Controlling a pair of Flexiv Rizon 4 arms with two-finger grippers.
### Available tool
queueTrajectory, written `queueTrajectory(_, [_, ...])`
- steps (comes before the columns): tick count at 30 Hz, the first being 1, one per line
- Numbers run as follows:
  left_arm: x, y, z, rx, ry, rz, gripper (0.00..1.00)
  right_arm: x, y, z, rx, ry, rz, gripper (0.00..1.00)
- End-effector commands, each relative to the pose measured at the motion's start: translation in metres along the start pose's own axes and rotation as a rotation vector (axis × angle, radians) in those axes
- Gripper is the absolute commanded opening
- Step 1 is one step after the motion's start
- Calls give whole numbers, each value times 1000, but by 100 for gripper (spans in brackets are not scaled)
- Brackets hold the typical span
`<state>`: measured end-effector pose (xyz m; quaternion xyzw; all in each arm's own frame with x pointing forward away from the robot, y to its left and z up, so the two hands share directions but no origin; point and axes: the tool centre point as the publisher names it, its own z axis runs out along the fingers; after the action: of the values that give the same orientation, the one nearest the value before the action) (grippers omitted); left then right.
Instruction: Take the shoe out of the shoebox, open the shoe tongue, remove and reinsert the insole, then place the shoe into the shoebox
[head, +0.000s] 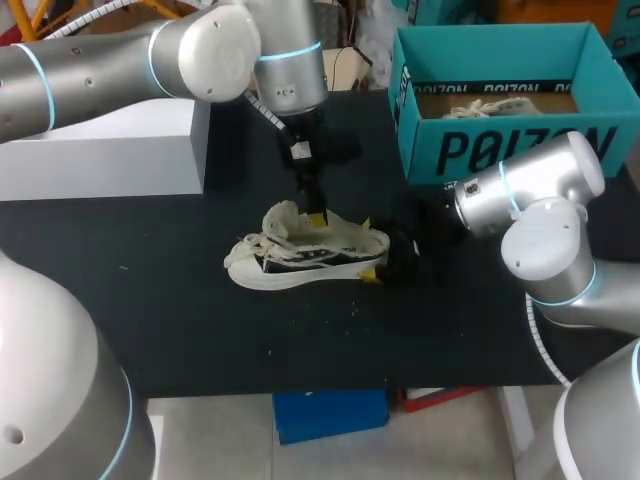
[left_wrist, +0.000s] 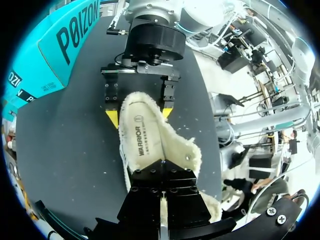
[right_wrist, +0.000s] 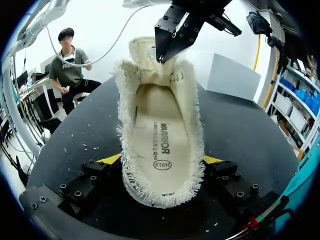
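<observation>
Right gripper (right_wrist: 161, 165) clamped on heel of shoe (head: 305, 262), yellow tips pressing both sides. Left gripper (head: 315, 215) pinched together on tongue (right_wrist: 142, 52), tongue upright. Shoe out of shoebox (head: 500, 150), on table (head: 150, 300) near shoebox front wall. Insole (right_wrist: 159, 135) seated inside.

We judge the risks:
- thin tongue may slip from pinch if pulled harder
- shoe may twist in heel clamp
- loose laces may snag fingers

Black matte table, pale crumbs (head: 352, 310) scattered. Grey block (head: 100, 150) well apart from shoebox.
</observation>
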<state>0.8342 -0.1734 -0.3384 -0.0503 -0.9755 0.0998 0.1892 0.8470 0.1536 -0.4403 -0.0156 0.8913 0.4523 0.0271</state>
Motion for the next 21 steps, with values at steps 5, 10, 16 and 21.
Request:
queueTrajectory(5, [0, 6, 2, 2, 2, -27, 0, -2, -2, 0, 0, 1, 1, 0])
queueTrajectory(10, [-1, 9, 9, 10, 26, -48, 0, -2, -2, 0, 0, 1, 1, 0])
queueTrajectory(16, [-2, 5, 22, -7, 51, -61, 0, -2, -2, 0, 0, 1, 1, 0])
queueTrajectory(21, [-5, 2, 33, -14, 60, -71, 0, -2, -2, 0, 0, 1, 1, 0])
